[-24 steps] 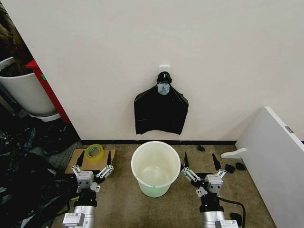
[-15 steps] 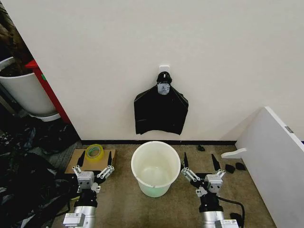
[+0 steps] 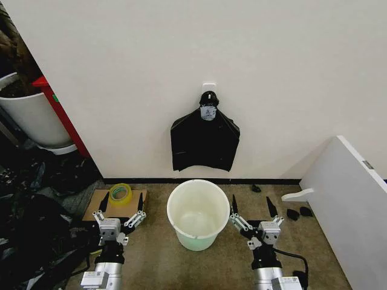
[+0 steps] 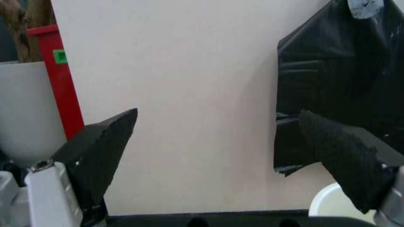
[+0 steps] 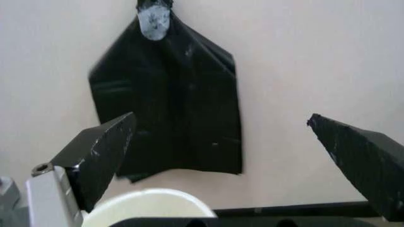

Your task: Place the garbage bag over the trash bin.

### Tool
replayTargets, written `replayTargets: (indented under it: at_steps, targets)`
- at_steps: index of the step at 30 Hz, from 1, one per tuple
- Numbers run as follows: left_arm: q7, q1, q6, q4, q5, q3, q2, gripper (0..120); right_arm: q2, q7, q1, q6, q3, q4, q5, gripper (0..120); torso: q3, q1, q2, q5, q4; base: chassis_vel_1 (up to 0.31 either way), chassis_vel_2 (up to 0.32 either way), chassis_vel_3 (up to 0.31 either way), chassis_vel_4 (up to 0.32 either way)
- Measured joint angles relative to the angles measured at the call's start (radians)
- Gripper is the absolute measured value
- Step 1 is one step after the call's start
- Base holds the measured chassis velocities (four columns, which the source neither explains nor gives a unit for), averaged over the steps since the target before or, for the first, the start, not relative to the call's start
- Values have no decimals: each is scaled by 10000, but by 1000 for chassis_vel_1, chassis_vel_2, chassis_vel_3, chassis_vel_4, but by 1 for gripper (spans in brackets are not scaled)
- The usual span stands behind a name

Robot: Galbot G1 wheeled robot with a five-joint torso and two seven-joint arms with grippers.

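head view: both grippers low, spread.

The trash bin (image 3: 198,214) is translucent white with a pale green tint at its base. On the cream wall (image 3: 181,54) hangs a flat black bundle (image 3: 204,145). A yellow-green roll of tape (image 3: 120,193) sits on brown cardboard (image 3: 97,202). A red panel (image 3: 60,118) stands beside a large white tub (image 3: 30,118).

black bundle (image 5: 173,101) hanging, right hand (image 5: 237,165) spread
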State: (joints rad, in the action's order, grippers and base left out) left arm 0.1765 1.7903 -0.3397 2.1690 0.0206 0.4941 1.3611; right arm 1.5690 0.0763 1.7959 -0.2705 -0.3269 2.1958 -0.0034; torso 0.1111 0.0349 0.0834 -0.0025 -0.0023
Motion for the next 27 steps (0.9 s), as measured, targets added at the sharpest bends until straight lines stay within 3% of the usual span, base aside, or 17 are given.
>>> replayTargets:
  at_steps: [5, 6, 9, 14, 16, 17, 21, 27]
  targets:
    - [0, -144, 5, -143, 12, -100, -160, 100, -419, -445, -793, 725, 53, 10, 2682, 100, 0, 0, 0, 0, -1, 0, 0, 0, 0]
    - [0, -144, 5, -143, 12, -100, -160, 100, -419, -445, -793, 725, 53, 10, 2682, 100, 0, 0, 0, 0, -1, 0, 0, 0, 0]
    - [-40, -329, 21, -395, 164, -285, -372, 100, -695, -722, -2146, 1513, -142, -388, 5246, 100, 1, 0, -1, 1, 1, 0, 0, 0, 0]
    - [-76, -270, -2, -442, 189, -221, -380, 100, -898, -1026, -3185, 2364, -118, -664, 7149, 100, 1, 1, -1, 0, 0, 0, 0, 0, 0]
    - [-83, -211, -47, -452, 164, -100, -344, 100, -972, -1236, -3936, 3052, 11, -944, 8685, 100, 1, 0, -1, 0, 1, 0, 0, 0, 0]
    - [-83, -211, -47, -452, 164, -100, -344, 100, -972, -1236, -3936, 3052, 11, -944, 8685, 100, 1, 0, -1, 0, 1, 0, 0, 0, 0]
    - [-89, -164, -165, -524, 115, 97, -199, 100, -654, -1508, -5765, 3801, 12, -2051, 10960, 100, 2, 1, -1, 1, -1, 0, 0, 0, 0]
    - [-93, -68, -249, -557, 33, 248, -80, 100, -263, -1871, -7547, 4014, -181, -3440, 12129, 100, 2, 1, -1, -2, 1, 0, 0, 0, 0]
